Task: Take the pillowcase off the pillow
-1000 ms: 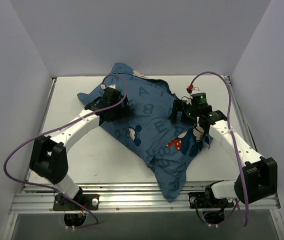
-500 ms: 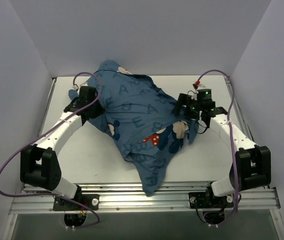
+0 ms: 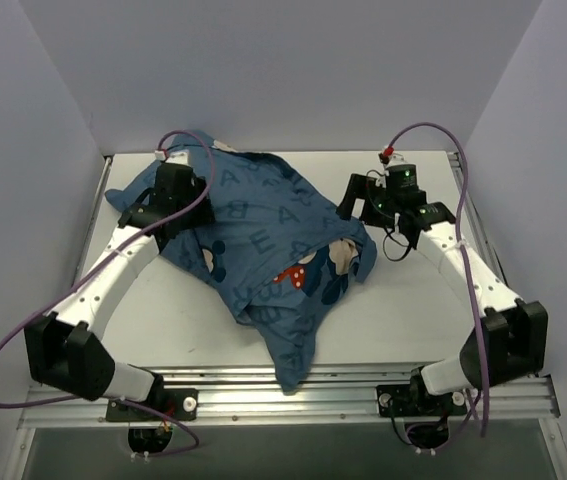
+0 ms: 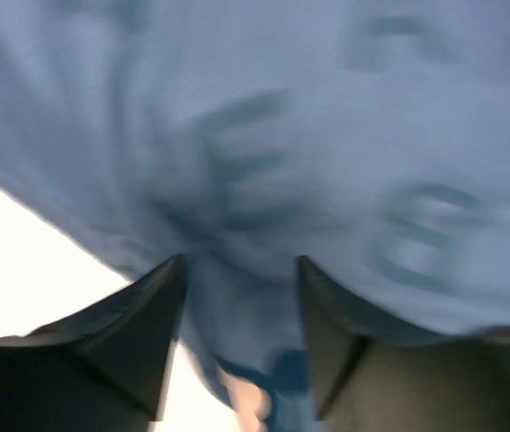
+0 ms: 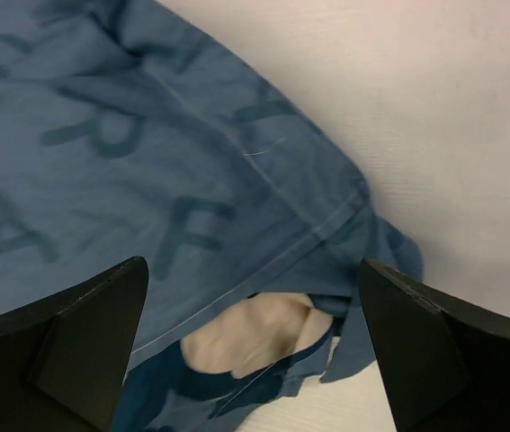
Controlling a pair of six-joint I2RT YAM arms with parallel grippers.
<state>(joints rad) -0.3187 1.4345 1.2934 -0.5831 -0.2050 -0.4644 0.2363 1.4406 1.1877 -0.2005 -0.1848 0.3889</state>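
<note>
The dark-blue pillowcase (image 3: 263, 225) with letters and mouse prints lies bunched across the table, one end trailing to the front edge. My left gripper (image 3: 153, 212) is partly open and opening over its back-left end; the left wrist view shows blue fabric (image 4: 326, 135) beyond the parted fingers of that gripper (image 4: 241, 270). My right gripper (image 3: 355, 208) is open and empty, just above the cover's right edge (image 5: 317, 234); its jaws stand wide apart (image 5: 252, 263). A cream mouse-face print (image 5: 255, 337) shows at a fold. No plain white pillow shows; it is hidden.
The white table (image 3: 413, 300) has grey walls at the back and both sides. A metal rail (image 3: 263, 400) runs along the front edge, where both arm bases sit. Purple cables loop from each arm.
My left gripper has moved left and back, dragging the pillowcase that way. My right gripper has moved back along the cover's right edge, still open.
</note>
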